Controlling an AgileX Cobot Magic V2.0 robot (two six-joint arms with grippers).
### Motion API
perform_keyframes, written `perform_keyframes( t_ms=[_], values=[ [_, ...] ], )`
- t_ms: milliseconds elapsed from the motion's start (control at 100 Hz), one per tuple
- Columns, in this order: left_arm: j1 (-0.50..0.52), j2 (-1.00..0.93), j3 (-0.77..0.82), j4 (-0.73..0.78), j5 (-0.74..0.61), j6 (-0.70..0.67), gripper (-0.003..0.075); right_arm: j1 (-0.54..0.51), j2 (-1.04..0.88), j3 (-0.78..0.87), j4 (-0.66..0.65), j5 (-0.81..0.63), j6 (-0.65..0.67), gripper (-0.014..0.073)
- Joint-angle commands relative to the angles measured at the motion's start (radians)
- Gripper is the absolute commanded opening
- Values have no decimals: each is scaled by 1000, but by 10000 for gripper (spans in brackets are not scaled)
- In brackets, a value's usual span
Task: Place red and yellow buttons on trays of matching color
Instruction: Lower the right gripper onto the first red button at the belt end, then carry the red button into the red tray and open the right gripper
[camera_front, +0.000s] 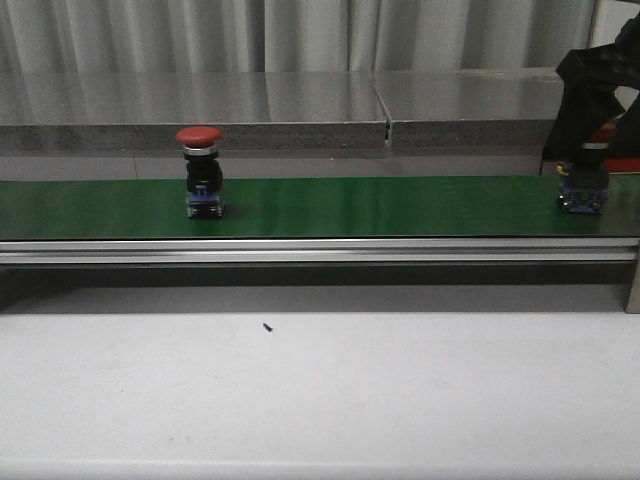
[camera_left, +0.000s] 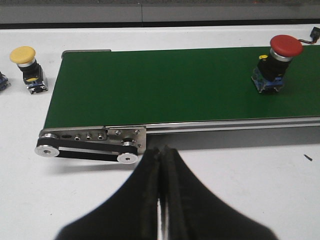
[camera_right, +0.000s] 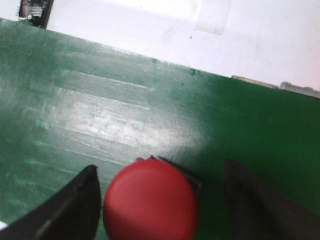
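Over at the right end of the green belt (camera_front: 330, 205), the right gripper (camera_right: 160, 200) hangs wide open around a red button (camera_right: 150, 200), one finger (camera_right: 75, 207) almost brushing its cap. The left gripper (camera_left: 161, 200) is pressed closed and empty, near the belt's other end. Another red button (camera_front: 200, 170) stands upright on the belt, and a yellow button (camera_left: 27, 67) sits on the white table (camera_front: 320, 390) just off the belt's end.

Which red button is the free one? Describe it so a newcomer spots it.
Find the green belt running across the front view. On its left part a red button stands upright, alone. The other red button, at the belt's far right end, sits between the open right gripper fingers.
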Motion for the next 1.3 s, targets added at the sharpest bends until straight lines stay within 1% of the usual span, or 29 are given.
perform_keyframes(
  t_ms=[0, 80, 130, 190, 320, 410, 650, 790, 910, 1070, 1290],
  values=[
    [3, -4, -26, -27, -75, -3, -19, -4, -8, -56, 25, -28, 0, 334],
    [3, -4, -26, -39, -75, -3, -19, -4, 6, -73, 24, 19, 6, 223],
    [3, -4, -26, -40, -75, -3, -19, -4, 6, -82, 22, 53, 16, 181],
    [3, -4, -26, -40, -75, -3, -19, -4, 0, -108, 22, 73, 26, 160],
    [3, -4, -26, -40, -75, -3, -19, -19, 4, -234, 22, 92, 43, 160],
    [3, -4, -26, -40, -75, -3, -19, -66, 34, -351, 19, 124, 62, 160],
    [3, -4, -26, -40, -75, -3, -19, -217, 262, -714, 20, 247, 100, 160],
    [3, -4, -26, -40, -76, -3, -19, -268, 404, -854, 20, 248, 110, 160],
    [3, -4, -26, -40, -76, -3, -19, -291, 482, -901, 23, 202, 118, 160],
    [3, -4, -26, -40, -76, -3, -19, -294, 535, -905, 22, 129, 118, 160],
    [3, -4, -26, -40, -70, -3, -19, -294, 587, -905, 21, 116, 118, 171]
  ],
)
